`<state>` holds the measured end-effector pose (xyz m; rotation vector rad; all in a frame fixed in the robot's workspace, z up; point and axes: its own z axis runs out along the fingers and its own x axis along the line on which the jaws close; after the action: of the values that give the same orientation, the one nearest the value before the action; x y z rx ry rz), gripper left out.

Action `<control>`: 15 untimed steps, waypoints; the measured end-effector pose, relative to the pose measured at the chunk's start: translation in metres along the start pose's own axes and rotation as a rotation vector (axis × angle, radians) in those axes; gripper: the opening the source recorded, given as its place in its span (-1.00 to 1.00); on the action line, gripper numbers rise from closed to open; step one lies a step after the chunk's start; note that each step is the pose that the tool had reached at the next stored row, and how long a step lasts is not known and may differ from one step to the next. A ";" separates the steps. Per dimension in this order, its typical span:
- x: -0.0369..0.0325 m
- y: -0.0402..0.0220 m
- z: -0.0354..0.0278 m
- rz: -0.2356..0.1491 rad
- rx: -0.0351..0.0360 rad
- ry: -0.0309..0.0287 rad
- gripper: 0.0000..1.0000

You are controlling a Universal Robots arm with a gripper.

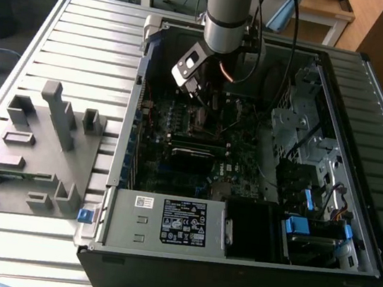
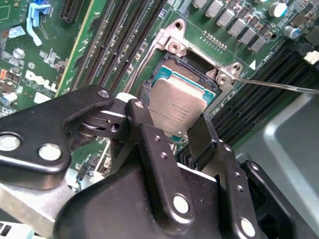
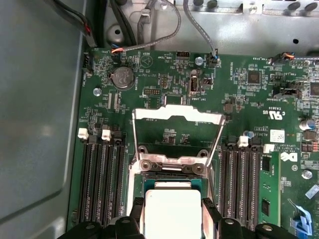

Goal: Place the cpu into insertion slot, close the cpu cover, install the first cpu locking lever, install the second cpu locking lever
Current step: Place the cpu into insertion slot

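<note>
Here pinching the cpu (image 3: 172, 215) by opposite edges in the gripper (image 3: 172, 205), metal face upward, square over the insertion slot (image 2: 180, 67), near the swung-open cpu cover (image 3: 177, 114).

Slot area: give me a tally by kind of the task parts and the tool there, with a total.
tool: 1
cpu: 1, held in the tool over the slot
slot: 1
cover: 1, swung open
Total: 4
</note>
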<state>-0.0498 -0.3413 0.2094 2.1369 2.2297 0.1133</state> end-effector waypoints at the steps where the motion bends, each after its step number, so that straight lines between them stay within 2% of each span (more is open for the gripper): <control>1: 0.0000 -0.0001 0.0004 0.001 0.0000 0.0000 0.07; 15: -0.0001 -0.0004 0.0029 0.008 0.0001 -0.0010 0.07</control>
<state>-0.0499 -0.3413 0.2065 2.1452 2.2212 0.1124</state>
